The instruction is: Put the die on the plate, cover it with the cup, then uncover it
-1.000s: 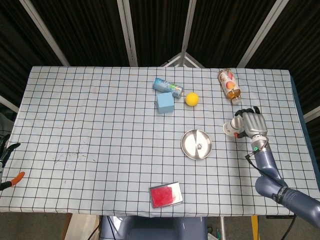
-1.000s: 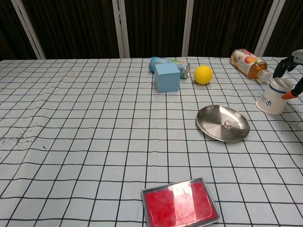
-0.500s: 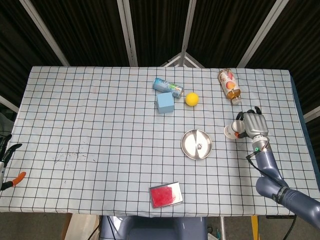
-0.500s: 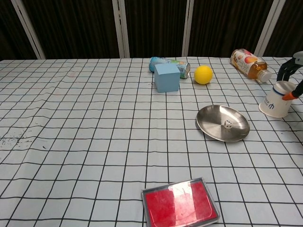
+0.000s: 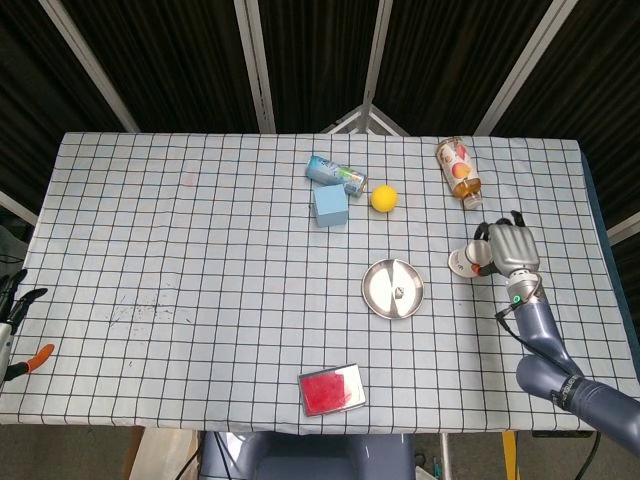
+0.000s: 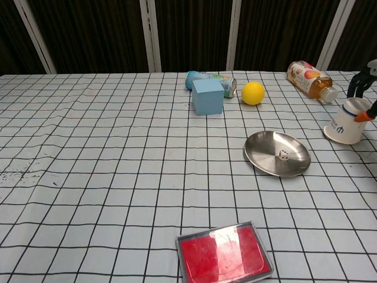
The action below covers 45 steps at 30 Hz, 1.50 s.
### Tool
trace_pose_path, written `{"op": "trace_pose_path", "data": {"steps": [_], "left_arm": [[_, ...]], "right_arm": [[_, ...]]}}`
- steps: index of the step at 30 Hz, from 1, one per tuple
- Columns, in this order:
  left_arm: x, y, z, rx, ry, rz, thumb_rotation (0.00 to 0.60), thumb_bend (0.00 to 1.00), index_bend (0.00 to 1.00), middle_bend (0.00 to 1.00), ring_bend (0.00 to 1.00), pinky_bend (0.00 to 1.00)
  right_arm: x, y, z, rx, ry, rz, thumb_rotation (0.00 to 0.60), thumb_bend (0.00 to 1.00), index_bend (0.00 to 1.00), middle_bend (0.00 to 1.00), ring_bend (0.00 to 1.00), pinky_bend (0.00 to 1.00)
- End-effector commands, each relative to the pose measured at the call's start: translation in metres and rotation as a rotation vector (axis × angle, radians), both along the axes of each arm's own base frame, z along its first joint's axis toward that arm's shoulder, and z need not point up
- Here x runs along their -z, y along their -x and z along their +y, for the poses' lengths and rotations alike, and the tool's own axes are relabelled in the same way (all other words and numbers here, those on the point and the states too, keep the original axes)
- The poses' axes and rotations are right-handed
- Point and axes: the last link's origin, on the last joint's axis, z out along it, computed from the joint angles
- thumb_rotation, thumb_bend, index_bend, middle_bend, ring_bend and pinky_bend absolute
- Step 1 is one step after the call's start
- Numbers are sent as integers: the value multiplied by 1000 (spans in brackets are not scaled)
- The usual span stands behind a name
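Note:
A small white die (image 5: 398,292) (image 6: 284,155) lies on the round steel plate (image 5: 375,275) (image 6: 259,147) right of the table's middle. Just right of the plate, a white paper cup (image 5: 463,262) (image 6: 344,125) stands mouth down and tilted, off the plate. My right hand (image 5: 508,250) (image 6: 359,79) grips the cup from its right side, fingers wrapped over the cup's upturned base. My left hand (image 5: 12,320) shows only at the far left edge of the head view, off the table, fingers apart and holding nothing.
Behind the plate sit a blue cube (image 5: 330,204), a lying can (image 5: 335,173), a yellow ball (image 5: 384,197) and a lying juice bottle (image 5: 459,170). A red-lidded flat box (image 5: 331,390) lies near the front edge.
My right hand and the cup have drifted slightly right, away from the plate. The left hand has sunk a little at the left edge.

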Motion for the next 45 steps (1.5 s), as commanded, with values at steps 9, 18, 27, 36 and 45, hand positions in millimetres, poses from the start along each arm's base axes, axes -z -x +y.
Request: {"op": "trace_pose_path", "data": {"steps": [9, 18, 27, 36, 45], "left_arm": [[-3, 0, -1, 5, 2, -11, 600, 293, 195, 0, 0, 24], [-8, 3, -1, 7, -4, -27, 600, 293, 198, 0, 0, 23], [-8, 3, 0, 5, -4, -26, 600, 293, 204, 0, 0, 23], [-7, 3, -1, 4, -2, -21, 600, 293, 205, 0, 0, 23], [-8, 3, 0, 3, -3, -23, 600, 293, 206, 0, 0, 23]], "right_arm": [[-7, -69, 12, -161, -61, 31, 600, 237, 493, 439, 235, 0], [12, -108, 26, -206, -141, -14, 600, 238, 493, 439, 235, 0], [28, -115, 40, -239, -172, -9, 600, 238, 493, 440, 236, 0], [41, -113, 48, -261, -187, -19, 600, 237, 493, 440, 239, 0], [60, -103, 49, -243, -220, -34, 600, 238, 493, 441, 241, 0]]}}
